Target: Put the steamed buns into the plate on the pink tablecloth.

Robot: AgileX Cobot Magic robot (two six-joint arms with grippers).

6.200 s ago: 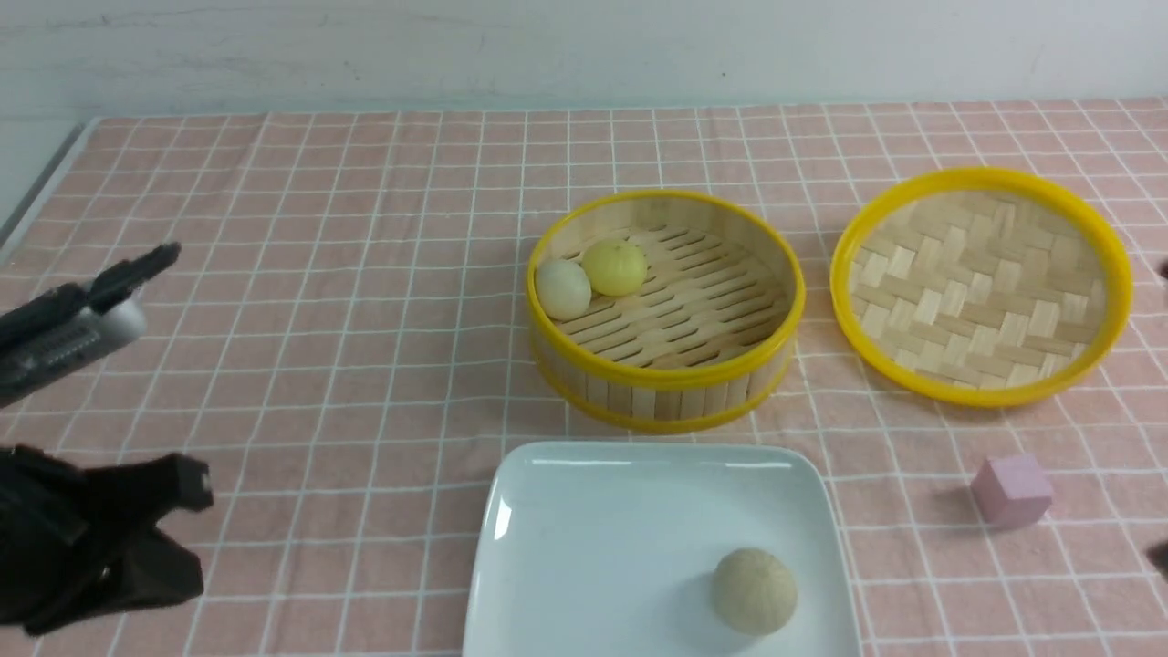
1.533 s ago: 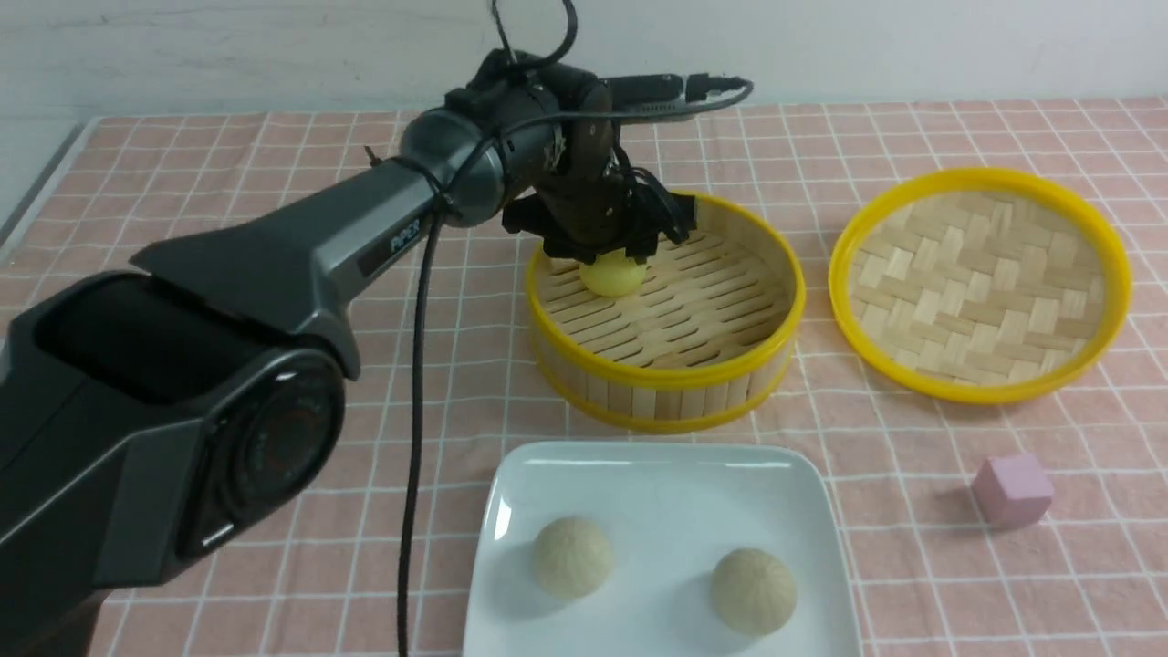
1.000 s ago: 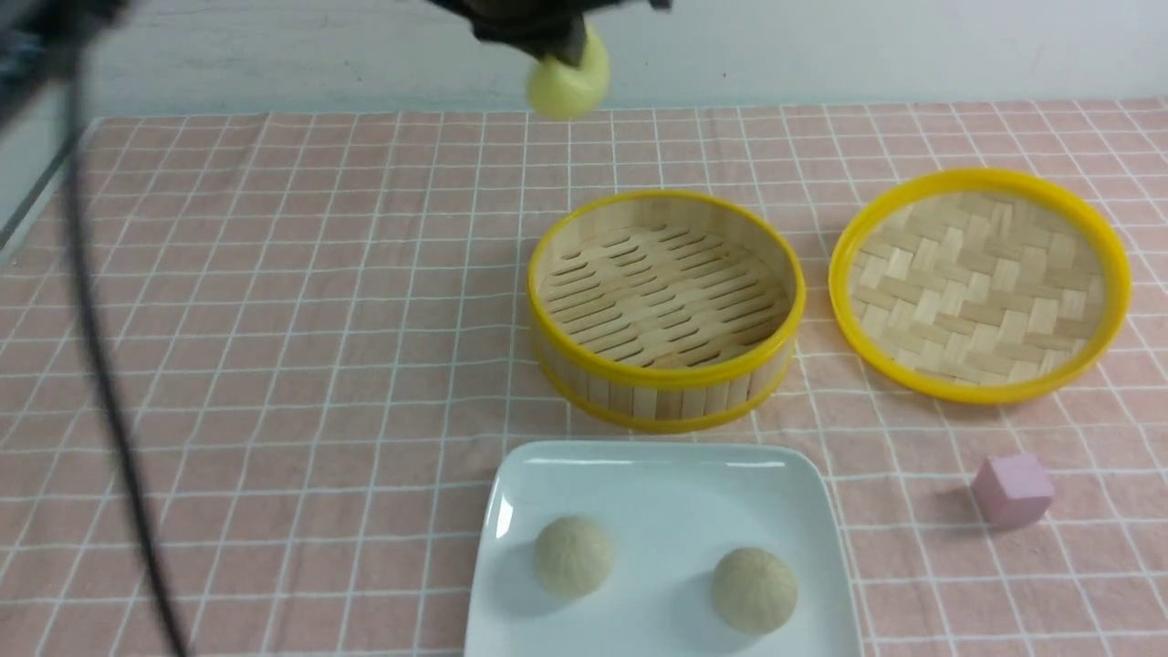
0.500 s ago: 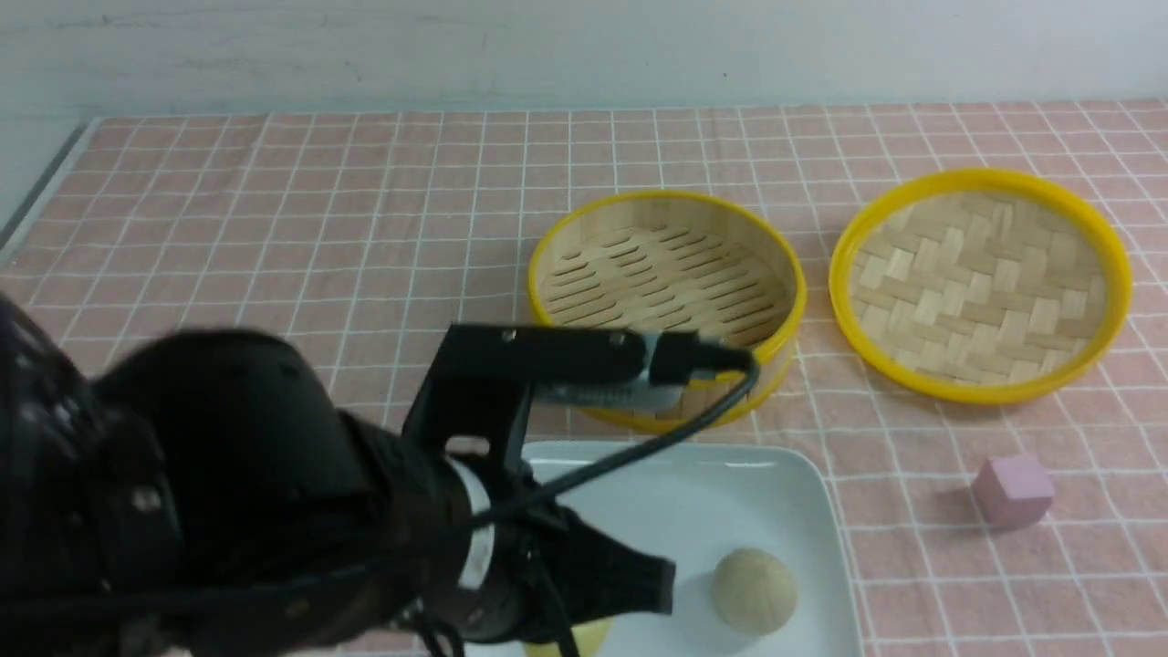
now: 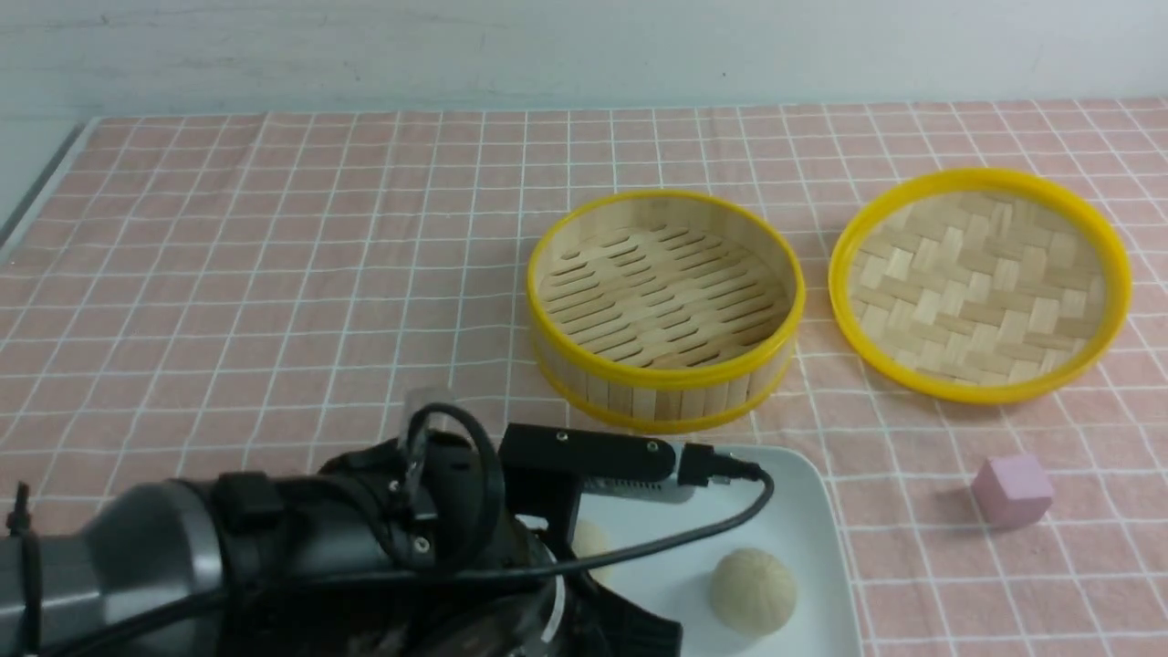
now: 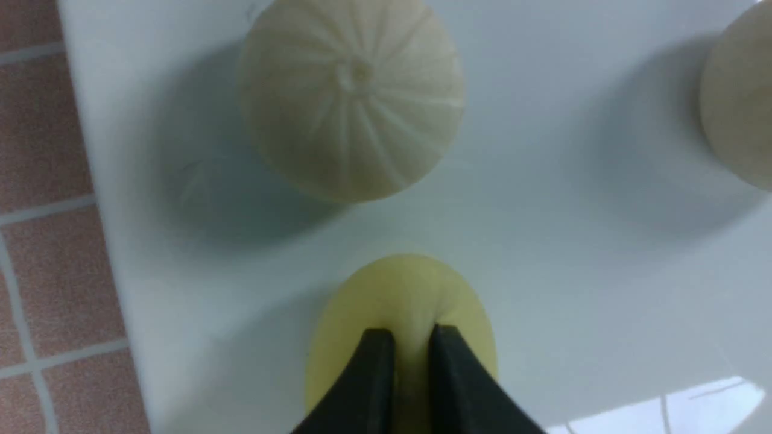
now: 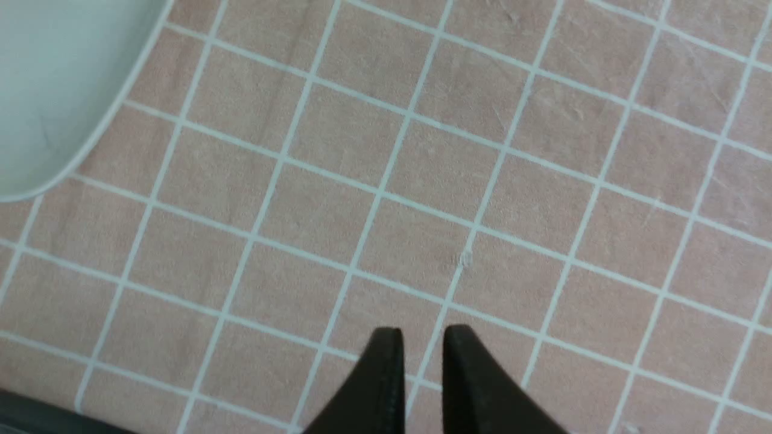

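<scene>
Left wrist view: left pincer (image 6: 410,330) was clamped on the yellow bun (image 6: 401,289), which sat on the plate (image 6: 543,241) near one pale bun (image 6: 351,99) and a second pale bun (image 6: 739,96). Right wrist view: right pincer (image 7: 417,331), barely parted and empty, hung over the pink tablecloth (image 7: 482,150).

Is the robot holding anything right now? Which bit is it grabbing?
Yes. The left gripper pinches the yellow bun by its top, with dough squeezed between its tips, over the plate. The right gripper holds nothing.
</scene>
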